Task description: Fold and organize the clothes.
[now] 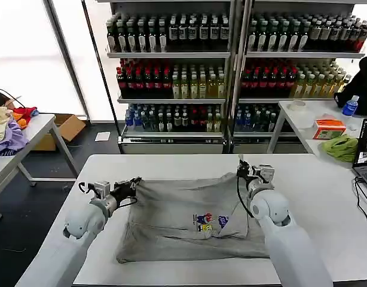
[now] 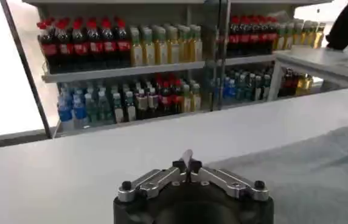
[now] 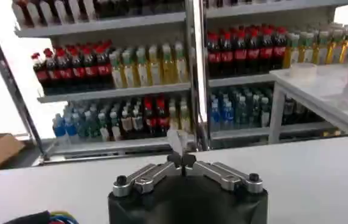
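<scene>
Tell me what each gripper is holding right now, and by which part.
Both grippers are shut on the light grey short-sleeved T-shirt: the left gripper pinches its far left corner, the right gripper its far right corner.

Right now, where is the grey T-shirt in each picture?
Head view: T-shirt spread on the table, between left gripper and right gripper.
Left wrist view: grey cloth on the table beside the fingers.
Right wrist view: pale sliver pinched at the fingertips.
Shared landmark: bottle shelves.
</scene>
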### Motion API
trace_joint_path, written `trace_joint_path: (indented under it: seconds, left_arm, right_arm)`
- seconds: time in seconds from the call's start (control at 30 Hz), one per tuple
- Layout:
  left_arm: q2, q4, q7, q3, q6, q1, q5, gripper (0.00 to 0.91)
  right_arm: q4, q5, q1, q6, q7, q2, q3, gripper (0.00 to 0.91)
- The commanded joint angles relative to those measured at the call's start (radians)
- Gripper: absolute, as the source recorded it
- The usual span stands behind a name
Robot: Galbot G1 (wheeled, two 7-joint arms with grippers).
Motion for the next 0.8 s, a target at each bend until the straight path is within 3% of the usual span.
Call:
trace_joint_path:
  seconds: [0.03,0.8]
  left_arm:
    - [0.018,-0.114,0.002,-0.046,-0.005,0.152,0.018,0.0]
    - [0.011,-0.153,0.019,-0.068,-0.014,0.265,0.084,0.0]
  right_arm:
    - [0.166,-0.001,-0.124,0.002,0.006,-0.003,0.013,0.0]
    - [0.359,-0.097,-0.562,0.01,0.036,-0.027,0.199,0.0]
